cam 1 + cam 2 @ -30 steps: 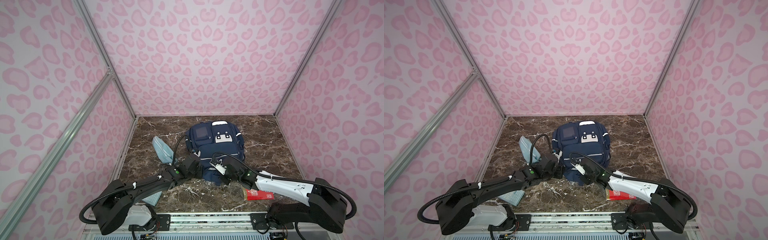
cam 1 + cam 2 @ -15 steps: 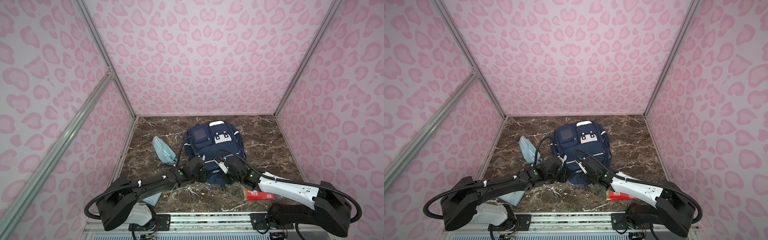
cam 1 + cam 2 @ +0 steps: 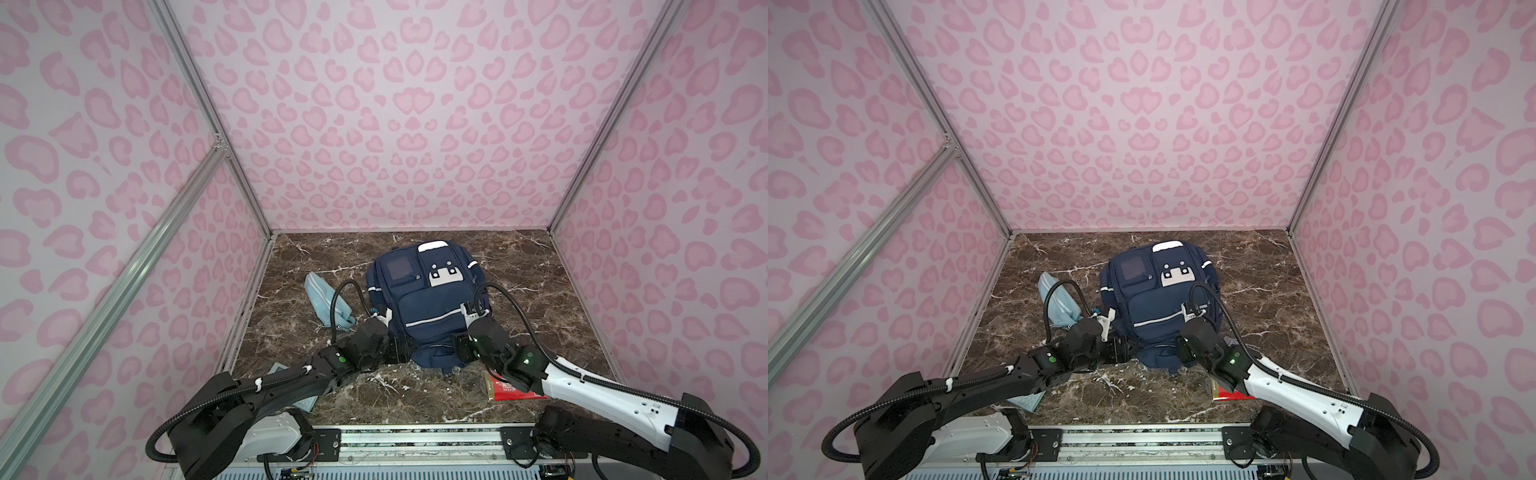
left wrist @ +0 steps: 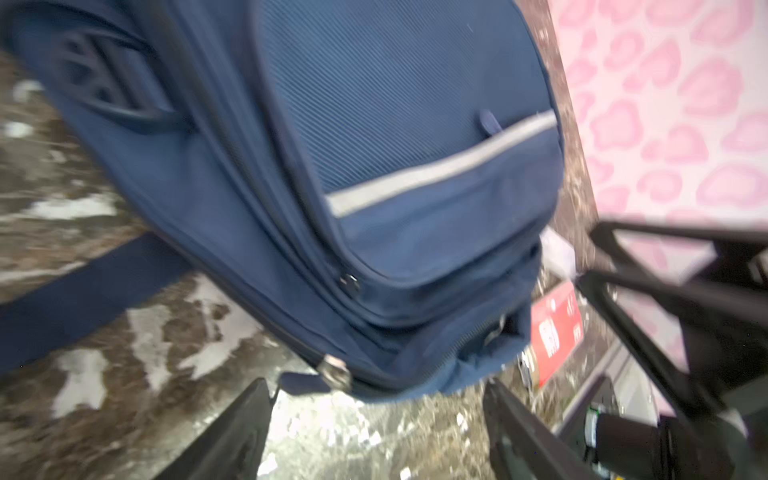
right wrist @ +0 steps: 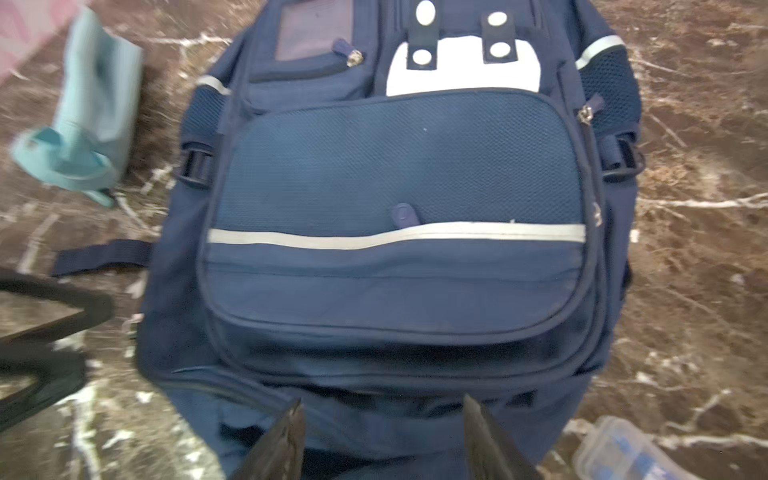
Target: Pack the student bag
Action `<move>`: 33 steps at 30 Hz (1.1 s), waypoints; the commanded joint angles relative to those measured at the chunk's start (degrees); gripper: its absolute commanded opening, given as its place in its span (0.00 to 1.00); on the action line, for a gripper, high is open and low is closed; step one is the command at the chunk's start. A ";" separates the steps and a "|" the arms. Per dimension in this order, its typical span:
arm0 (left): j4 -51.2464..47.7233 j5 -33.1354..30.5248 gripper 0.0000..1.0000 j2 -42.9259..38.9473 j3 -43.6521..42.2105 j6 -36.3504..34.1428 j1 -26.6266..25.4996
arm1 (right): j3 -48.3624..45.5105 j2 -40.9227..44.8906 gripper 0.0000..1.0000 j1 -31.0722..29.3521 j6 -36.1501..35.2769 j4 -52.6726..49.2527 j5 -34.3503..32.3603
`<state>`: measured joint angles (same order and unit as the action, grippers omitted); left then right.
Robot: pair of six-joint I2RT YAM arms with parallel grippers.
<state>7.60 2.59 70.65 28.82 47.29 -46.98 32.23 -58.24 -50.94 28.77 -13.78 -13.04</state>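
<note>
- red packet (image 3: 515, 390): flat on tabletop (image 3: 548, 282), 5 o'clock of student bag (image 3: 428, 299).
- left pincer (image 4: 376, 386): jaws wide apart, empty, at the bag's 7 o'clock corner.
- right pincer (image 5: 382, 401): jaws apart, nothing gripped, over its 5 o'clock end.
- student bag: flat, front up, mid-tabletop.
- light-blue pouch (image 3: 328, 299): at its 9 o'clock, not touching.

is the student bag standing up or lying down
Lying down: the student bag rests flat on the marble table, its front facing up.
</note>
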 commanded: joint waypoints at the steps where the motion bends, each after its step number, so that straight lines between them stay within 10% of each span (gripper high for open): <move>1: 5.31 -3.15 0.80 0.55 -1.87 3.35 2.61 | -1.35 2.59 0.60 -6.47 11.38 -2.26 -5.53; 9: 16.14 -0.61 0.57 10.55 0.93 -1.00 6.47 | -5.92 -5.75 0.59 -20.65 12.45 20.59 -1.43; 14: 20.23 4.12 0.04 18.35 2.99 0.78 6.55 | -4.36 -19.60 0.59 -21.97 10.41 35.26 2.22; 26: 16.41 5.21 0.03 11.03 0.84 6.04 1.97 | -0.34 -29.44 0.57 -11.46 4.22 39.67 3.65; 33: 19.20 7.00 0.03 10.72 -0.08 8.42 0.68 | -1.25 -29.22 0.34 -3.85 3.62 41.30 13.15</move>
<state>23.51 2.13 81.14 29.04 53.93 -45.47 29.67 -87.20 -54.85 34.83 24.23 0.47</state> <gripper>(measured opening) 0.058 0.346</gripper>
